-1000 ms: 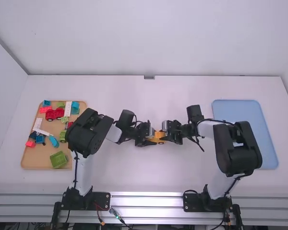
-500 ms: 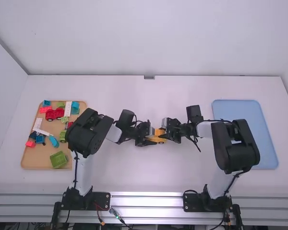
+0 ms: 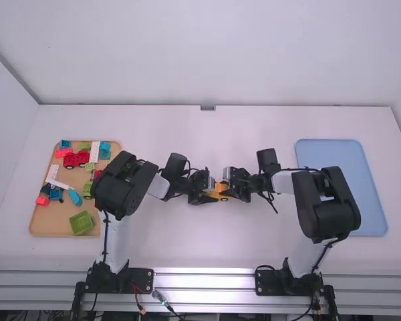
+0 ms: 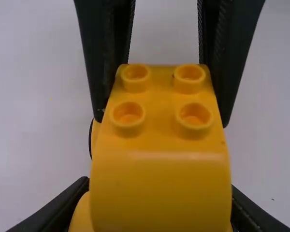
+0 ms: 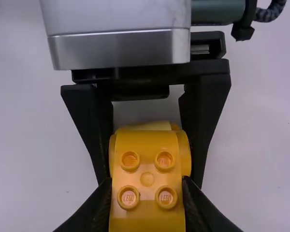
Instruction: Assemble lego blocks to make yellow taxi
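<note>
High view: yellow blocks between left gripper; right gripper.

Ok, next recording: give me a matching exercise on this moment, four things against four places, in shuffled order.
Things:
1. Yellow blocks
2. Large green block
3. Red car
4. Blue tray

Places:
A. Toward the far end of the tan tray
B. On the table's right side
C. Between the fingers of the left gripper and right gripper
D. At the tan tray's near end

Pairs: 1-C, 2-D, 3-A, 4-B
</note>
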